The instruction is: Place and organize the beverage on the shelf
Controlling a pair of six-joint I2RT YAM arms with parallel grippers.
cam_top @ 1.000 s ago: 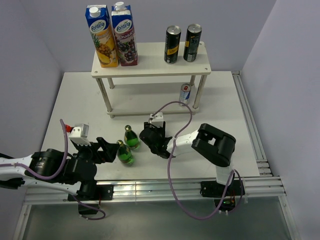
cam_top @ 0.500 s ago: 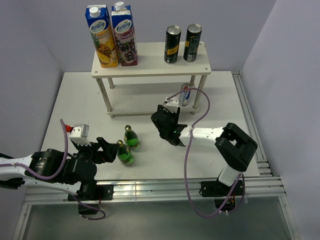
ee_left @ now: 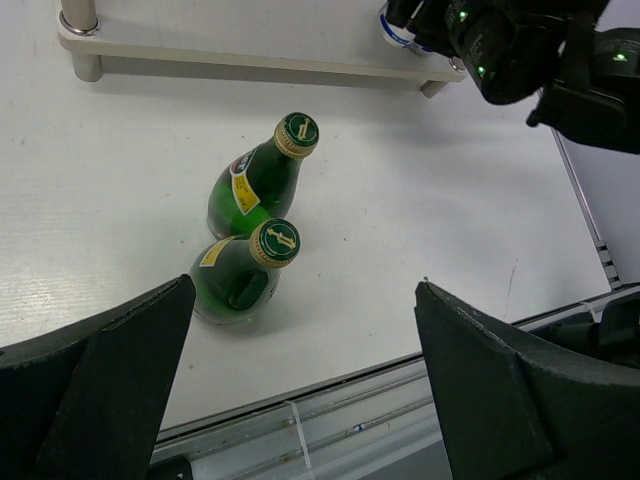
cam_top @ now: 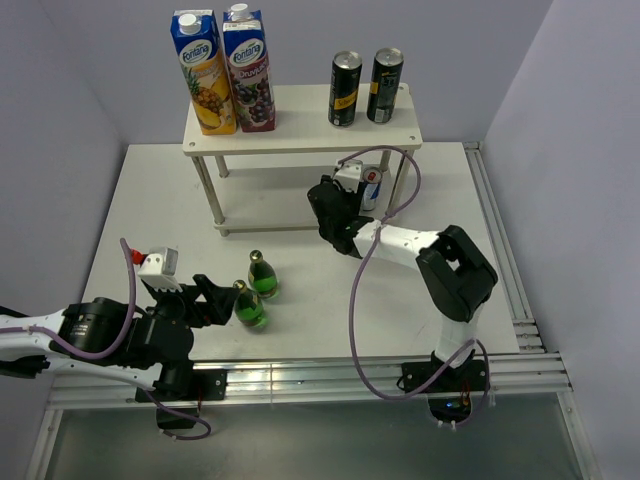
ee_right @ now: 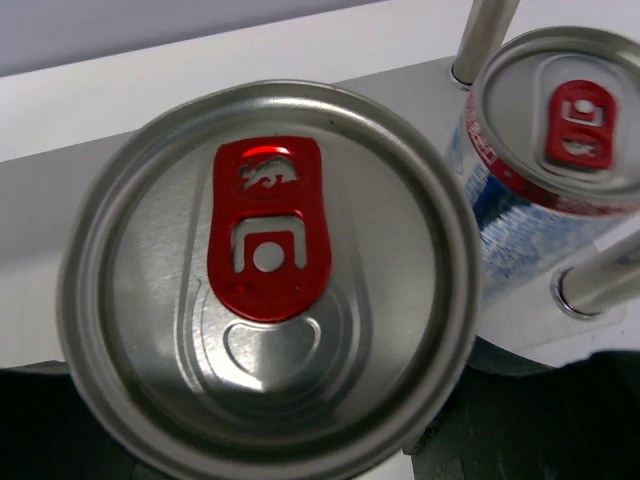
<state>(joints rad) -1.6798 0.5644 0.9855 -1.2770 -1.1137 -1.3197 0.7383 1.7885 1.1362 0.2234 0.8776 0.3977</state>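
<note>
**Green bottles on the table, silver can at the shelf**

Nearest, the left gripper is being held wide apart before the two bottles, which are standing close together. Farther off, the silver can is being clamped by the right gripper at the shelf's lower tier, just beside a second silver-blue can. Two black-and-yellow cans are being carried on top.

**Materials and surface finishes.**
The near can is showing a brushed metal lid with a glossy red tab, the far can likewise; the green bottles are gleaming as smooth glass; the table is looking matt and finely textured; the shelf is presenting smooth matt white boards on polished metal legs.
</note>
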